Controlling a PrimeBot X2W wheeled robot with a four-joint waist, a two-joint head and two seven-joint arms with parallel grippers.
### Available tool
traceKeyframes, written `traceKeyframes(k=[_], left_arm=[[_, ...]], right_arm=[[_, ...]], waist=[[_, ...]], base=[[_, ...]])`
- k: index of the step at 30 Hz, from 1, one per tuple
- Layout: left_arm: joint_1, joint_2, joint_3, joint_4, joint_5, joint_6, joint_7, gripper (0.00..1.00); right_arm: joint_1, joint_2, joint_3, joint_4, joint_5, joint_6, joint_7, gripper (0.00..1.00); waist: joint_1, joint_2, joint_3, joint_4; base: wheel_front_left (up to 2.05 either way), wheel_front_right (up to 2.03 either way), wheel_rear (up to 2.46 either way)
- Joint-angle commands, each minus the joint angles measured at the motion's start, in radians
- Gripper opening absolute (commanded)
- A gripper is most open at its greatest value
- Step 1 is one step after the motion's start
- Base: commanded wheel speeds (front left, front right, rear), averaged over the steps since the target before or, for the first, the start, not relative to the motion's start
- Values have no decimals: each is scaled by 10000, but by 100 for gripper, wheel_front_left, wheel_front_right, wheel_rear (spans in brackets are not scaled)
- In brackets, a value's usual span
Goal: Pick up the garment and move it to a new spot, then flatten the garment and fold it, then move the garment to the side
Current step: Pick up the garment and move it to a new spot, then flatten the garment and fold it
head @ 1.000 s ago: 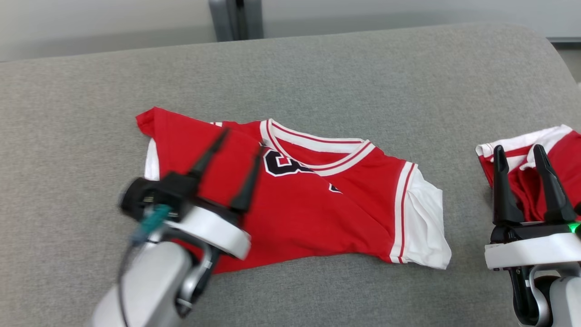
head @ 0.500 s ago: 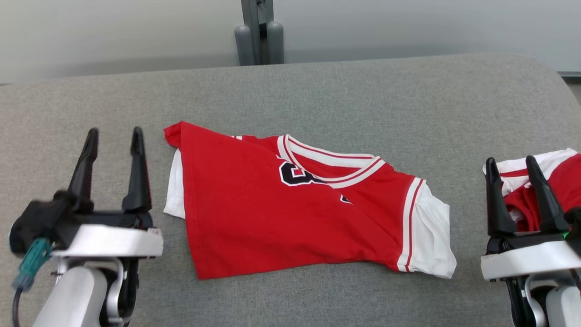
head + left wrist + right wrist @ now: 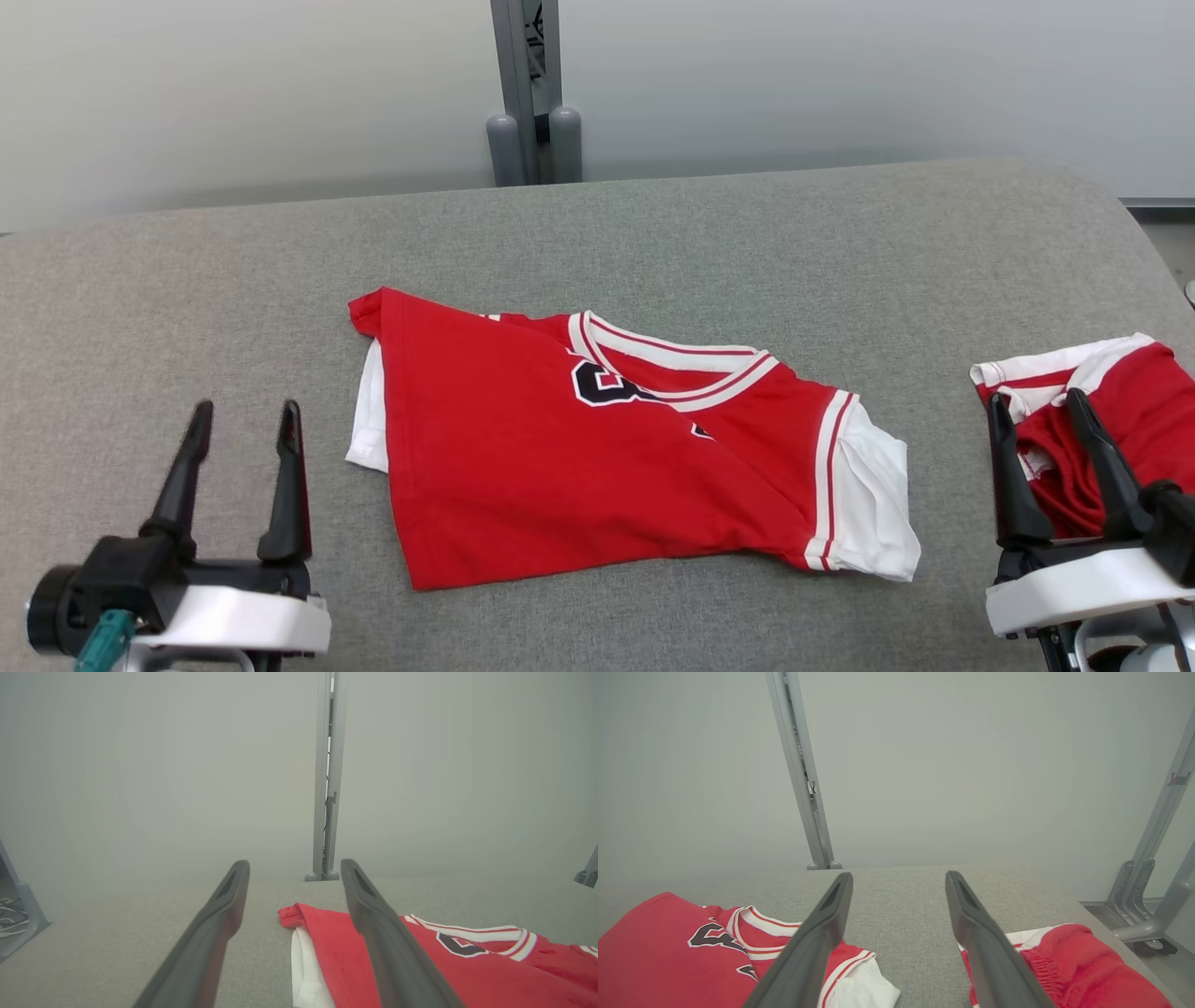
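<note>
- Your red basketball jersey (image 3: 597,457) lies in the middle of the grey fabric-covered tabletop (image 3: 187,280), well inside its edges.
- Its left side is folded over, so a plain red panel covers part of the black numeral on the chest.
- A strip of white sleeve (image 3: 367,420) peeks out from under that fold at the jersey's left edge.
- The other white sleeve (image 3: 873,504) lies spread at the jersey's right end, beside a red-and-white striped seam.
- The white-and-red neckline (image 3: 672,359) faces the far side of the tabletop.
- Your left hand (image 3: 247,408) sits at the lower left, released, its two dark fingers spread with nothing between them.
- It stands apart from the jersey, to the left of the folded edge, fingers pointing toward the far side.
- Your right hand (image 3: 1036,397) sits at the lower right, also released and empty; in the right wrist view bare tabletop shows between its fingers.
- A second red-and-white garment (image 3: 1130,401) lies bunched at the tabletop's right edge, well apart from the jersey.
- The right hand's fingers overlap that garment in the head view; you cannot tell whether they touch it.
- A grey metal post (image 3: 525,84) rises behind the tabletop against a pale wall (image 3: 840,84).
</note>
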Motion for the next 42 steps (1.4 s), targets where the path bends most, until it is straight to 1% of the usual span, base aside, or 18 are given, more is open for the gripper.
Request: traceKeyframes(k=[1, 11, 25, 42], left_arm=[[157, -54, 21, 54, 118, -9, -33, 100], [335, -55, -68, 466, 170, 80, -34, 100], [646, -50, -147, 499, -13, 206, 187, 100], [699, -46, -254, 531, -86, 375, 343, 100]], right_arm=[[128, -58, 14, -85, 0, 3, 82, 100], [381, -57, 21, -289, -70, 3, 266, 100], [706, -57, 93, -378, 66, 3, 386, 100], [771, -59, 140, -475, 94, 3, 494, 100]], waist=[[0, 0, -39, -12], [0, 0, -278, 37], [0, 0, -773, -32], [0, 0, -946, -106]], base=[[0, 0, 0], [0, 0, 0], [0, 0, 0], [0, 0, 0]])
